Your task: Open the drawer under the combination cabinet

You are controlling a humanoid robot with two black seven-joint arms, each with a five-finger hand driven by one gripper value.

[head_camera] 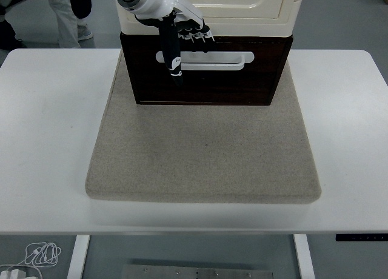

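Note:
The combination cabinet has a cream upper part (242,12) and, under it, a dark brown drawer (209,85) with a white bar handle (215,60). It stands at the far end of a grey mat (203,151). My left hand (182,39) reaches in from the top left and hovers at the drawer front. Its fingers (195,33) are open against the drawer's top edge, just above the handle. The thumb (174,57) hangs straight down across the handle's left end. Nothing is grasped. The drawer looks closed.
The mat lies on a white table (48,139). A person's legs and shoe (82,31) show at the top left behind the table. A coiled cable (39,253) lies on the floor at the bottom left.

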